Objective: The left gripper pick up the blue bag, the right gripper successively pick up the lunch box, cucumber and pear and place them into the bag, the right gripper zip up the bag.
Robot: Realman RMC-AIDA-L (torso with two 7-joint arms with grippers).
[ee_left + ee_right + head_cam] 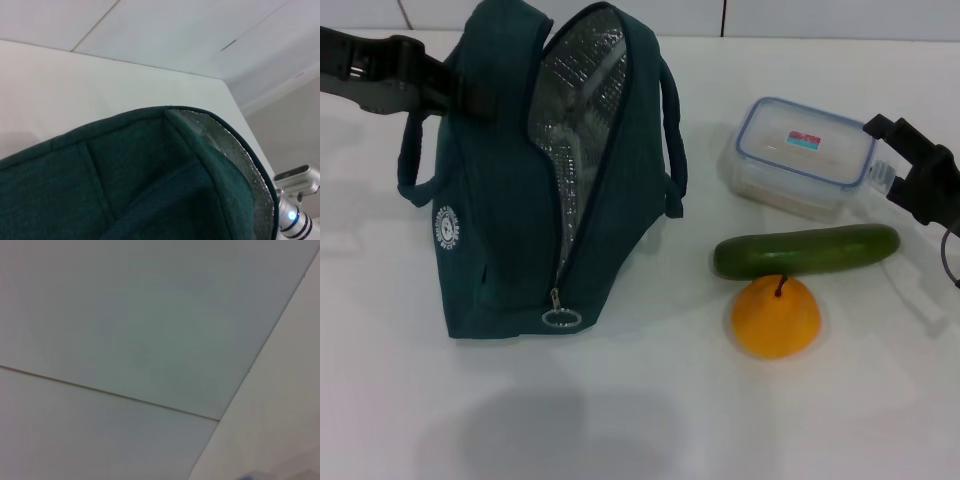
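Currently my left tool (455,88) is clamped on the soft teal-blue fabric bag (510,230), upright on the white surface (650,420), mouth unzipped. Clear, blue-rimmed plastic lunch box (805,155) sits right, behind cucumber (807,250) and pear (776,317). Rigid, likely slick: grip its short sides. Right tool (895,165) spread beside it.

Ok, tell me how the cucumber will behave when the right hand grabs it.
The cucumber looks smooth and round, so it may roll or slip. It lies against the pear, which will probably shift when it lifts. It seems stiff, so unlikely to sag.
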